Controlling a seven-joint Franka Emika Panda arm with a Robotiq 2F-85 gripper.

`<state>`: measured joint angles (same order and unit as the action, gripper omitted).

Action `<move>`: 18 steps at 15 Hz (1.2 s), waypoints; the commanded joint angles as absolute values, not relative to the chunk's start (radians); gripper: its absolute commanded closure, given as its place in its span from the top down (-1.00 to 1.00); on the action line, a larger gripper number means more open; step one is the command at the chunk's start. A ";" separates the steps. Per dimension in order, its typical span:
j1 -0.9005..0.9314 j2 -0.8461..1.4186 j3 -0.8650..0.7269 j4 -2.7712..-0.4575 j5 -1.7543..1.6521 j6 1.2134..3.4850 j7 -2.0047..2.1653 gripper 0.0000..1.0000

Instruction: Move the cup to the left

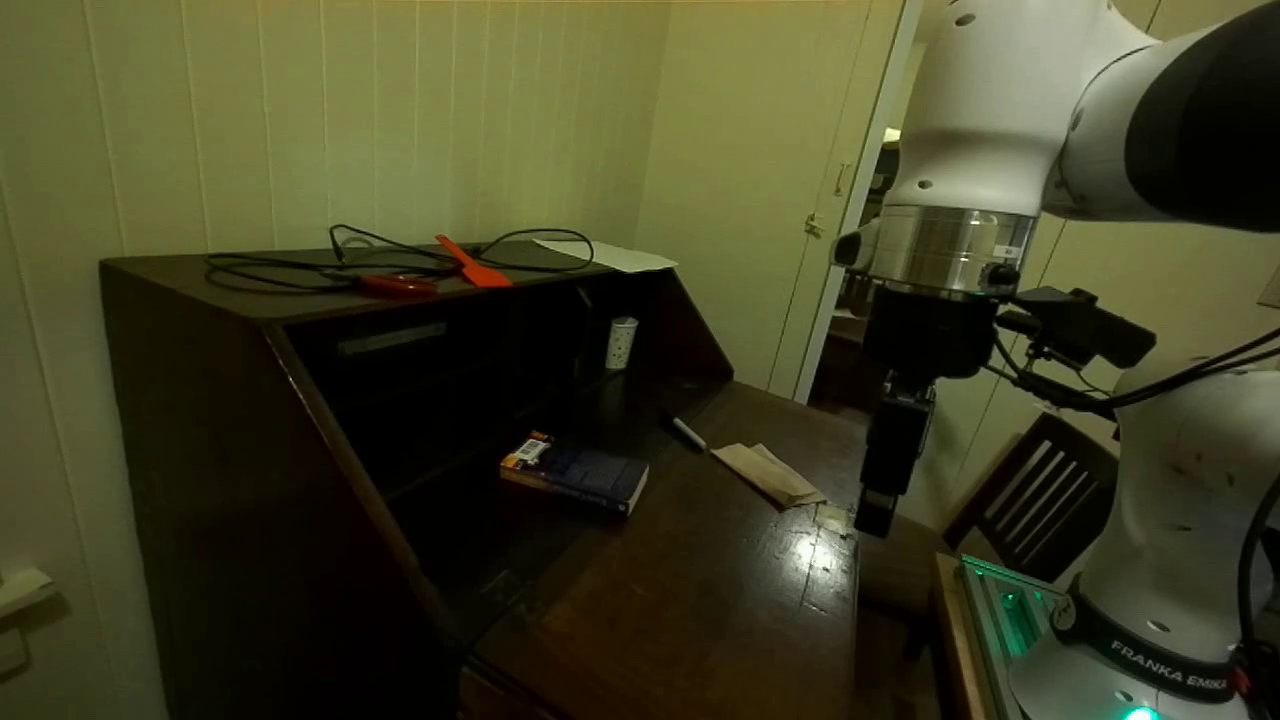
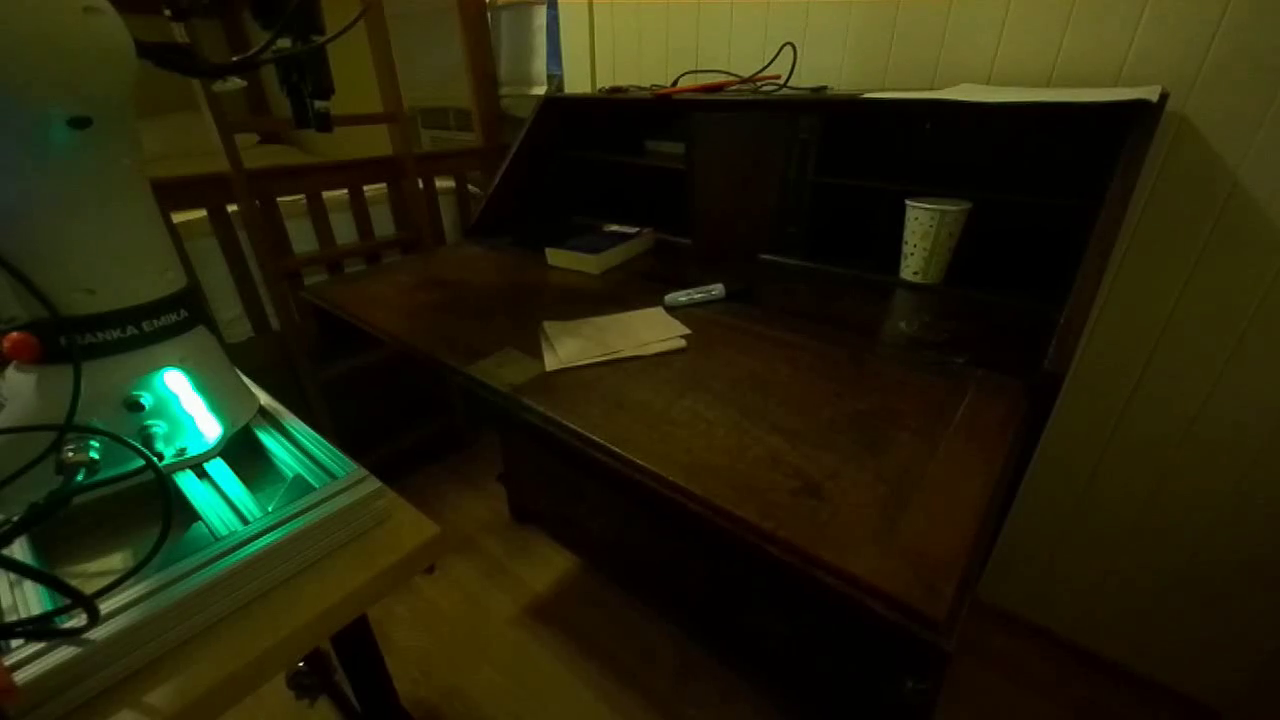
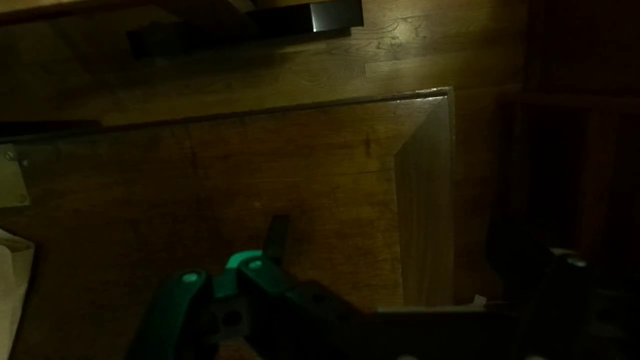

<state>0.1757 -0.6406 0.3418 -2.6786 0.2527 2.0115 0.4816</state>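
As I look down through the wrist view, my black, two-fingered gripper (image 1: 877, 510) hangs from the white, rounded robot arm (image 1: 985, 100), pointing downward, raised above the dark brown, rectangular wooden tabletop (image 3: 320, 185) towards its near left corner, left being the robot's own. The fingers (image 3: 278, 237) are released: they stand wide apart, and I see brown wood through the gap.

A small, pale, rectangular metal plate (image 2: 507, 366) sits at the near edge, between the corners, and just behind it I see a cream-coloured, flat, folded paper (image 2: 615, 336). Just beyond that lies a grey-white, cylindrical marker (image 2: 694, 295). Further left, close to the far edge, a thick, dark blue, rectangular book (image 1: 582, 474) with pale paper pages lies flat.

Near the far right corner, well apart from the gripper, a whitish, dark-speckled, roughly cylindrical cup (image 2: 932, 242), seemingly paper, stands upright; I cannot tell whether it is inside the dark wooden compartment (image 2: 860, 228) or just in front of it.

Above the far edge, on the dark wooden desk top (image 1: 170, 268), I have an orange-red, flat-bladed spatula (image 1: 483, 273) lying among loops of thin black cable (image 1: 300, 289), with a thin white sheet (image 1: 625, 258) towards the right end.
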 commanded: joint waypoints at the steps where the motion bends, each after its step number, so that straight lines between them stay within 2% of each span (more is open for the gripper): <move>1: 0.118 -0.623 0.305 -2.697 0.238 2.029 0.530 1.00; 6: -0.048 -0.527 0.170 -2.678 0.215 2.080 0.529 1.00; 10: -0.147 -0.437 0.079 -2.632 0.215 2.221 0.540 1.00; 18: -0.255 -0.247 -0.032 -2.452 0.192 2.378 0.641 1.00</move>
